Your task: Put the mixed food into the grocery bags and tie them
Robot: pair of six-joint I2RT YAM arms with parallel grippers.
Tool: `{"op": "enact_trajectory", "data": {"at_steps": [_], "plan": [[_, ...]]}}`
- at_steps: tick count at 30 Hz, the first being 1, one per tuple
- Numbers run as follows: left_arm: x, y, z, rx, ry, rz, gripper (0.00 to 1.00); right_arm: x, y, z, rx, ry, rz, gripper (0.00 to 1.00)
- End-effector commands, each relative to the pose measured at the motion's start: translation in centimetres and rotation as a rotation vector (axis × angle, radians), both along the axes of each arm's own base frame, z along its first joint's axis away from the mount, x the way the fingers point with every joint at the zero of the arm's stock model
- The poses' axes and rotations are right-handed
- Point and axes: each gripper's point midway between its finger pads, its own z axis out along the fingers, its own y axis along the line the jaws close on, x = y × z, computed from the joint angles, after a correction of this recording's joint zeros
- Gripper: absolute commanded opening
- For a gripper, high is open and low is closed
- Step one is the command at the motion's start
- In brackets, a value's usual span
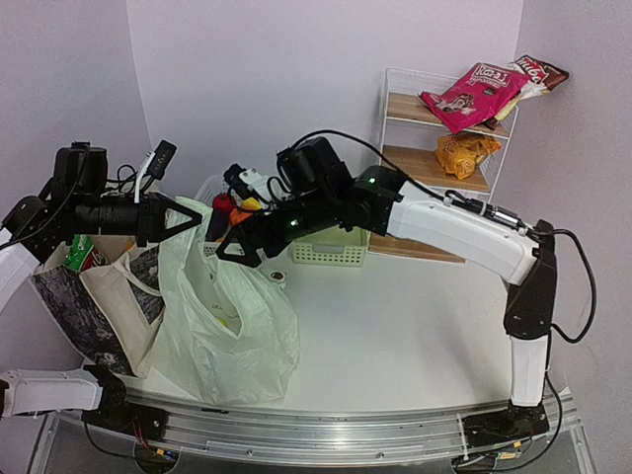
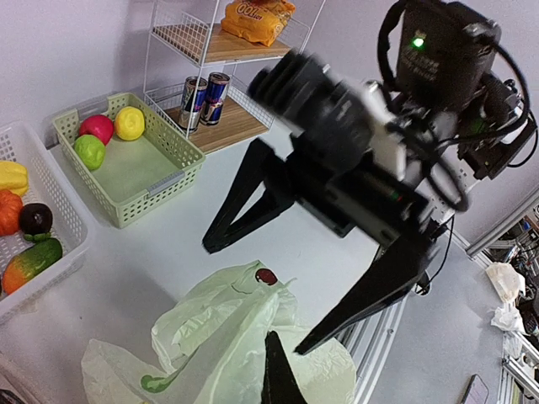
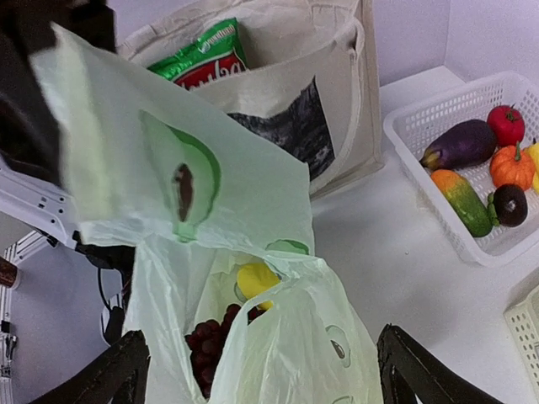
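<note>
From above, your left jaws are clamped on the raised handle of the avocado-print plastic bag, which stands on the counter against the canvas tote. Your right jaws hang over its mouth. The left wrist view shows those right jaws spread wide. The right wrist view shows grapes and a yellow fruit piece inside the bag, and a green snack packet in the tote.
</note>
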Motion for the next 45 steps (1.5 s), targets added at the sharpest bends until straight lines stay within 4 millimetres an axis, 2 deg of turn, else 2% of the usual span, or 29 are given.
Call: {"op": "enact_trajectory", "data": {"at_steps": [1,5,7,8,10,11,12,14,16,17,19,22,23,25,28,32,34,37,40,43,45], "plan": [[0.2,0.2,1.7,-0.024,-0.066,0.009,0.00,1.2,1.3,-2.5,-0.049,-0.027,-0.027,0.90],[0.3,0.3,1.8,-0.023,-0.073,0.016,0.00,-0.4,2.3,-3.7,-0.047,0.024,0.045,0.89],[0.3,0.3,1.8,-0.023,-0.074,0.019,0.00,-1.1,2.6,-3.8,-0.044,0.039,0.068,0.77],[0.3,0.3,1.8,-0.024,-0.073,0.020,0.00,-1.0,2.5,-3.8,-0.044,0.043,0.059,0.60],[0.3,0.3,1.9,-0.028,-0.069,0.023,0.00,-0.2,1.9,-2.9,-0.036,0.041,0.001,0.18],[0.3,0.3,2.1,-0.033,-0.071,0.024,0.00,0.3,1.2,-2.0,-0.024,0.041,-0.038,0.04],[0.4,0.3,2.6,-0.039,-0.081,0.025,0.00,1.0,0.2,-0.7,-0.005,0.044,-0.084,0.00],[0.4,0.4,4.1,-0.060,-0.117,0.036,0.00,2.6,-2.8,2.0,0.033,0.042,-0.196,0.00],[0.1,0.4,6.6,-0.102,-0.169,0.032,0.00,3.5,-6.7,5.1,0.074,0.009,-0.285,0.00],[-0.4,0.3,8.1,-0.136,-0.190,0.011,0.00,3.6,-9.3,7.4,0.107,-0.016,-0.334,0.00],[-1.6,-0.1,10.3,-0.190,-0.206,-0.046,0.00,3.3,-13.5,10.2,0.161,-0.033,-0.414,0.00],[-3.7,-0.7,10.4,-0.236,-0.158,-0.156,0.00,2.1,-18.1,11.9,0.214,-0.025,-0.509,0.00],[-4.0,-0.9,9.6,-0.241,-0.131,-0.176,0.00,1.5,-19.8,12.8,0.242,-0.033,-0.538,0.00],[-4.5,-1.0,9.3,-0.257,-0.119,-0.198,0.00,1.0,-21.9,13.0,0.258,-0.036,-0.590,0.00],[-5.5,-1.3,10.3,-0.295,-0.141,-0.273,0.00,0.5,-24.0,13.4,0.282,-0.045,-0.641,0.00],[-6.8,-1.5,11.7,-0.346,-0.201,-0.351,0.00,-0.1,-25.8,14.4,0.317,-0.056,-0.676,0.00],[-6.9,-1.6,11.3,-0.350,-0.222,-0.369,0.00,-0.3,-26.7,13.9,0.310,-0.064,-0.696,0.00],[-6.7,-2.0,9.3,-0.384,-0.166,-0.397,0.00,-0.4,-27.9,12.7,0.268,-0.097,-0.717,0.00],[-7.7,-2.5,8.8,-0.466,-0.144,-0.429,0.00,-1.1,-27.7,12.5,0.228,-0.135,-0.648,0.00],[-9.4,-3.2,9.4,-0.484,-0.212,-0.453,0.00,-2.2,-26.0,13.3,0.218,-0.171,-0.514,0.00],[-9.3,-3.4,9.6,-0.470,-0.230,-0.453,0.00,-2.3,-25.1,13.5,0.205,-0.196,-0.440,0.00]]}}
